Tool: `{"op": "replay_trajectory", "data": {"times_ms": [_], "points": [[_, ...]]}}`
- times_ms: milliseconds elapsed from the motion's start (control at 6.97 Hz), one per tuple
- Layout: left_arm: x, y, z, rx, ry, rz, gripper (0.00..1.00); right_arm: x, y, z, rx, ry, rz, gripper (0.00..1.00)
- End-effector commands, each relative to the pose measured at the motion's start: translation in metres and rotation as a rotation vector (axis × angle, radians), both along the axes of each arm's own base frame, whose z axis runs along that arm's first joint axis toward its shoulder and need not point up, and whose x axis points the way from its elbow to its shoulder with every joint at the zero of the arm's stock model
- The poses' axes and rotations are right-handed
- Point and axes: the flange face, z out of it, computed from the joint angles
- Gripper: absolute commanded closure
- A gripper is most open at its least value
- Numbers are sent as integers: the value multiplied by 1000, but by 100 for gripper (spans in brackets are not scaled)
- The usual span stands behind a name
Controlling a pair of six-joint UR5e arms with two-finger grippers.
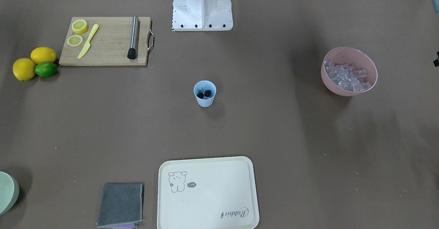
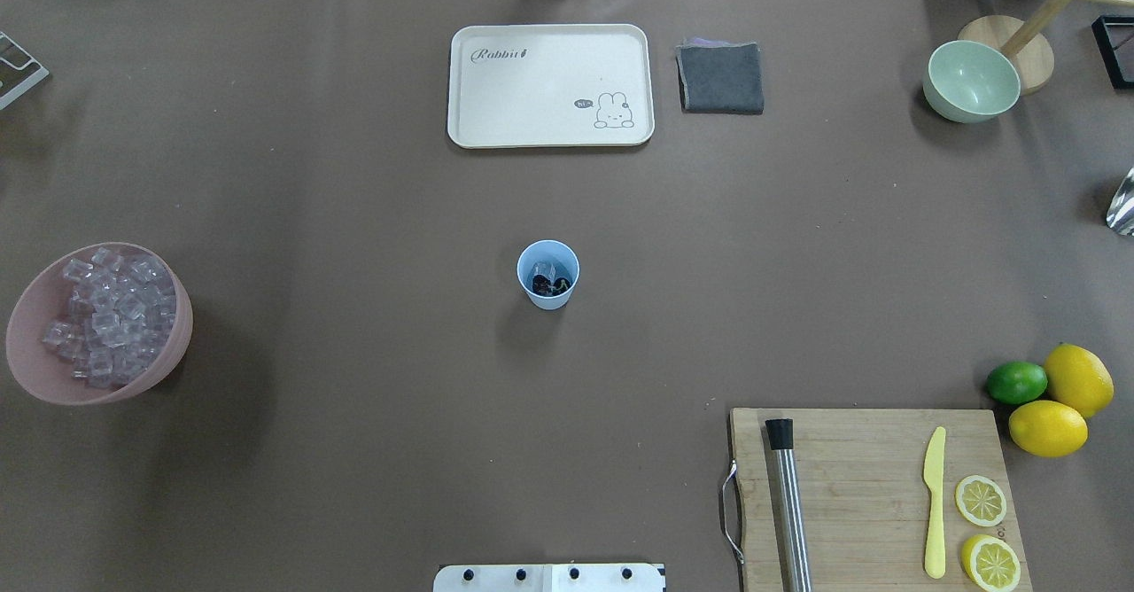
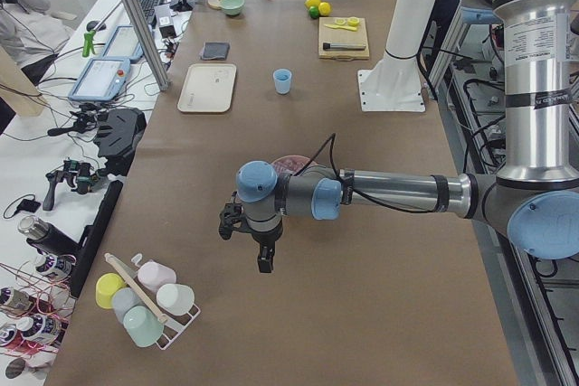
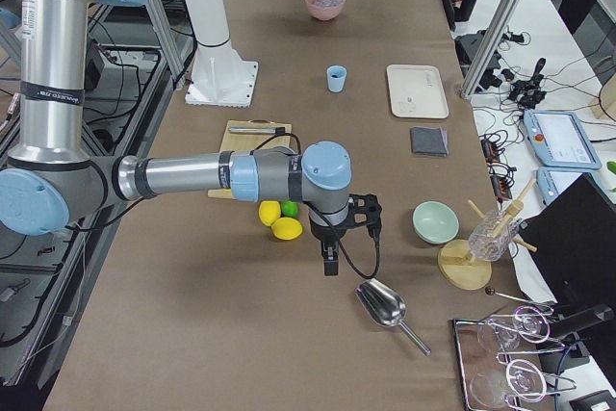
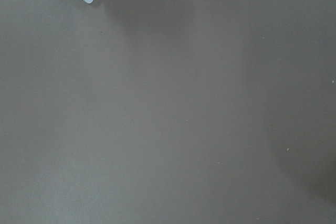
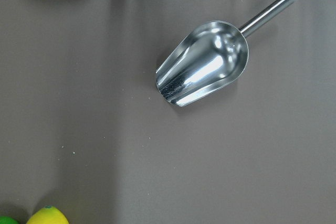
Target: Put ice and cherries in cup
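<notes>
"What are the fingers doing?"

"Can't tell, open or clenched. The left gripper (image 3: 263, 262) and right gripper (image 4: 330, 265) hang well away from the cup (image 1: 204, 100), past opposite sides of it."

"And inside the cup?"

"The cherries (image 1: 204, 93), plus what looks like 1 or 2 cubes of ice (image 2: 543, 270). I'd say filling is about done. Any top-up needs the scoop (image 6: 202, 64), then the pink bowl (image 1: 356, 58), both far from the cup."

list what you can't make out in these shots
1. Left gripper and right gripper: open or shut unknown; seen only in side views.
2. Ice count in the cup: too small, overhead view.
3. Scoop: cut by overhead view's right edge.
4. Green bowl: cut by front view's left edge.
</notes>
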Motion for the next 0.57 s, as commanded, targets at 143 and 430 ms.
{"op": "replay_trajectory", "data": {"times_ms": [143, 430], "points": [[0, 0, 1, -1, -1, 0, 1, -1, 0, 0, 1, 0, -2, 0], [0, 1, 2, -2, -1, 0, 1, -1, 2, -6, 11, 1, -2, 0]]}}
